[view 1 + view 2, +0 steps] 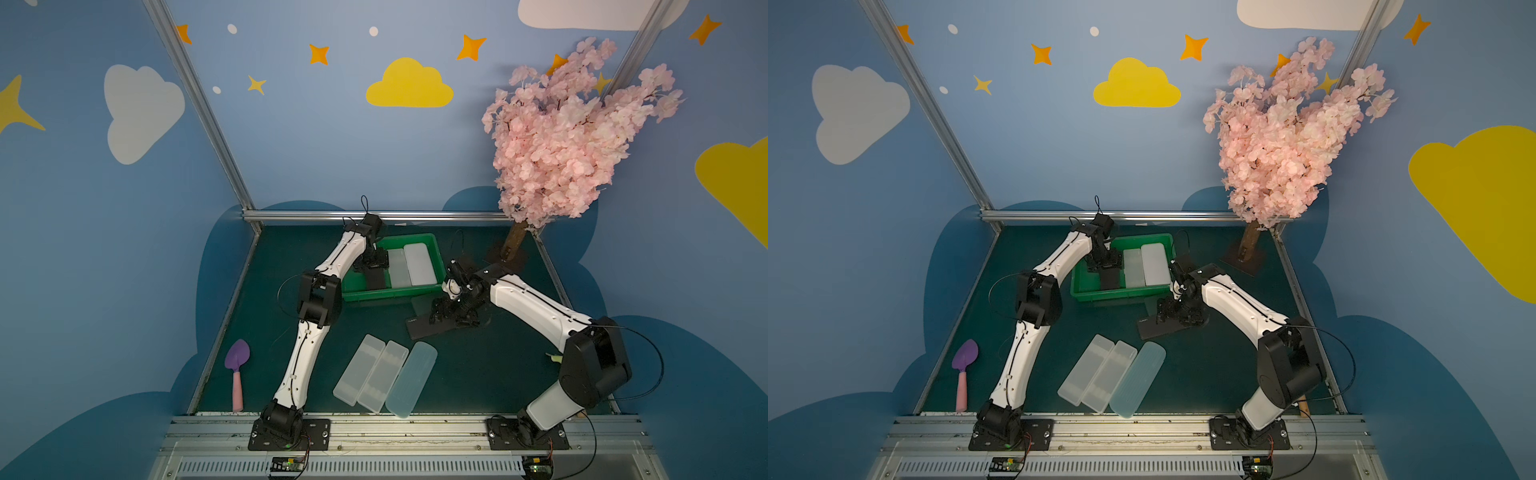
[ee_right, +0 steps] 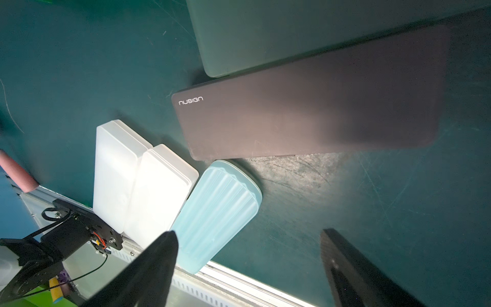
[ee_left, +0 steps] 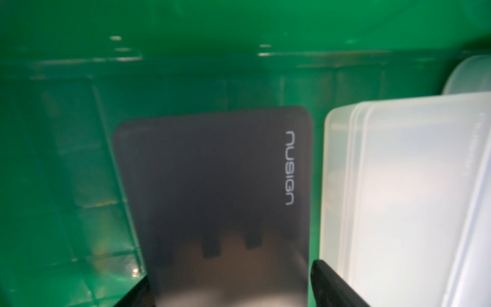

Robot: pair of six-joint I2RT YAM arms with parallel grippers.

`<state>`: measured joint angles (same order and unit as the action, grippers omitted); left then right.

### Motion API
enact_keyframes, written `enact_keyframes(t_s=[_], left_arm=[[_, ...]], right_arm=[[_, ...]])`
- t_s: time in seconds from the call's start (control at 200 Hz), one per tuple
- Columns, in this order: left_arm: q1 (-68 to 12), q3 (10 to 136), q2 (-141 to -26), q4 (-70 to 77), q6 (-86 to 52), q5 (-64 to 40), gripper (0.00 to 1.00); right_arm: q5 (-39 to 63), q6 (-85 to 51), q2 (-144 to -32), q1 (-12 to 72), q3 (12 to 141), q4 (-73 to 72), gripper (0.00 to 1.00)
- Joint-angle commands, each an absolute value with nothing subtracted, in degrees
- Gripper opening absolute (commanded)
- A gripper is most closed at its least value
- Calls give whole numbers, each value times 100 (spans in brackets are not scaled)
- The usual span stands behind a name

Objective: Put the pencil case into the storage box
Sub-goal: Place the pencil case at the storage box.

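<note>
The green storage box (image 1: 374,296) (image 1: 1113,294) stands at the back middle of the table. Two frosted white pencil cases (image 1: 419,264) (image 3: 411,186) lie inside it, with a black pencil case (image 1: 376,281) (image 1: 1111,279) (image 3: 212,172) flat on the floor beside them. My left gripper (image 1: 374,262) (image 3: 228,279) hangs low over the black case, open, one finger on each side and a strip of green showing beside the right one. My right gripper (image 1: 446,320) (image 2: 248,234) is open and empty above a second black pencil case (image 1: 419,328) (image 2: 305,111) on the table.
Near the front edge lie two frosted white cases (image 1: 370,374) (image 2: 138,180) and a light blue ribbed case (image 1: 411,378) (image 2: 218,212). Another frosted case (image 2: 292,34) lies between the box and the black case. A purple shovel (image 1: 237,365) lies front left. A pink tree (image 1: 561,137) stands back right.
</note>
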<state>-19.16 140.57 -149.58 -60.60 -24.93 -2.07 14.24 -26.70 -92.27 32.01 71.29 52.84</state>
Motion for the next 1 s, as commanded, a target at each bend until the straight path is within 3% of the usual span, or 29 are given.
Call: enact_keyframes(t_s=[0.0,0.26,0.591,0.816,0.996], left_arm=[[-1993,14089,-14894,-6143,-2702,-683,84],[-2066,14080,-14673,-6107,-2682,-856,86],[-2074,13160,-13339,-6062,-2291,-13,95],[-2088,11581,-11826,-6083,-1744,521,96],[-2183,9461,-10429,-6054,-1556,561,96]], right_arm=[[1415,-2681,-9073,3186,7108,5388,88],[1424,-2757,-8930,3263,7132,5486,89],[1149,-3799,-8730,3923,7086,6144,89],[1204,-4426,-8686,4522,6828,6043,90],[1543,-4612,-8899,4856,6709,5981,92]])
